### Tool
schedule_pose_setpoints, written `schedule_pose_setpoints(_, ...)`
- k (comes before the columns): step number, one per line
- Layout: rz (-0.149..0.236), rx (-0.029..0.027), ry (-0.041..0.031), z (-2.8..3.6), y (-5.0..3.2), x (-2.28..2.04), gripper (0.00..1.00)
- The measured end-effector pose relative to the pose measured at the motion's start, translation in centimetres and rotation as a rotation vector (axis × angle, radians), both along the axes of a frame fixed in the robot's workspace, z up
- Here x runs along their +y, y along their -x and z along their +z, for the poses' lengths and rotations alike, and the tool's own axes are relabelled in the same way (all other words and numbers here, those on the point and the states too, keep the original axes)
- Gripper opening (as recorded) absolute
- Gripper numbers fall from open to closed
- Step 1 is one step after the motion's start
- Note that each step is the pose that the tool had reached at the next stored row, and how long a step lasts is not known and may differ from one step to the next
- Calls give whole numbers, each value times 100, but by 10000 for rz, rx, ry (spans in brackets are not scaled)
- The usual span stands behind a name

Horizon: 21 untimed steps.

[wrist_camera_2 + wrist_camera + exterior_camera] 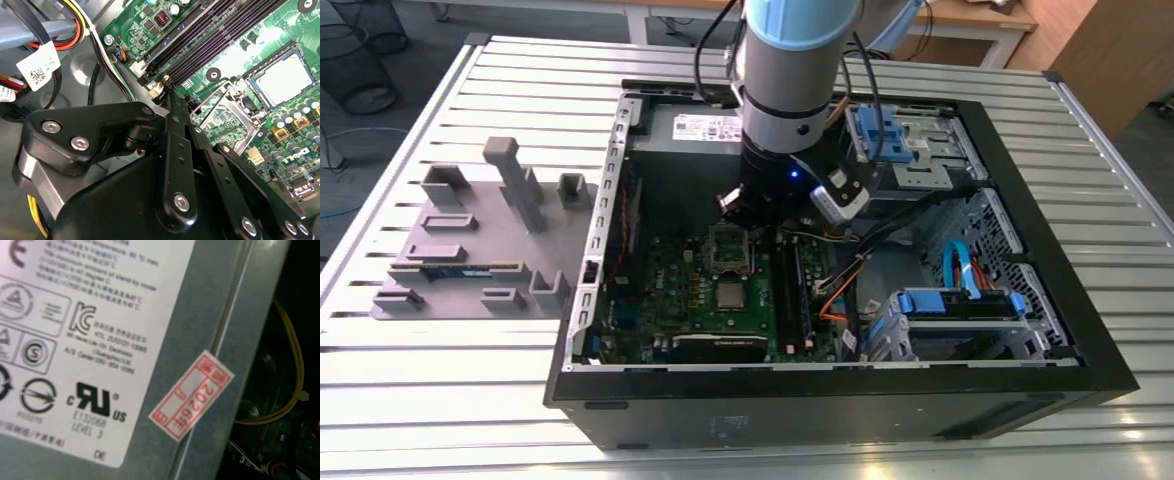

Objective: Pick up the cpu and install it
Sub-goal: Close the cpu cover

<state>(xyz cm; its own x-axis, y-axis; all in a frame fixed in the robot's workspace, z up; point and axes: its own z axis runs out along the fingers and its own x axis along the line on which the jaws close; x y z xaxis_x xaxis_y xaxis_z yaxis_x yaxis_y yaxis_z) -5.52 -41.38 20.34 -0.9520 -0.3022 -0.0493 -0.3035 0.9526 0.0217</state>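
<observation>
Middle of the motherboard — cpu lies flat, silver top up, apart from the arm. Beyond it, the open socket frame. Gripper hovers just past the frame's far end — finger spread cannot be told; nothing visibly held.

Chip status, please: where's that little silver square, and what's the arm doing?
Gripper low inside computer case. Silver chip flat on green board, beside open socket frame.

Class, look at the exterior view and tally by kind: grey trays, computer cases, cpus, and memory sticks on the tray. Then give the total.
tray: 1
case: 1
cpu: 1
memory stick: 1
Total: 4
</observation>
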Motion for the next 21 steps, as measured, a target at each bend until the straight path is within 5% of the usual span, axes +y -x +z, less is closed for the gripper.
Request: schedule_pose_setpoints(21, 51, 0, 47, 114, 14, -45, 11)
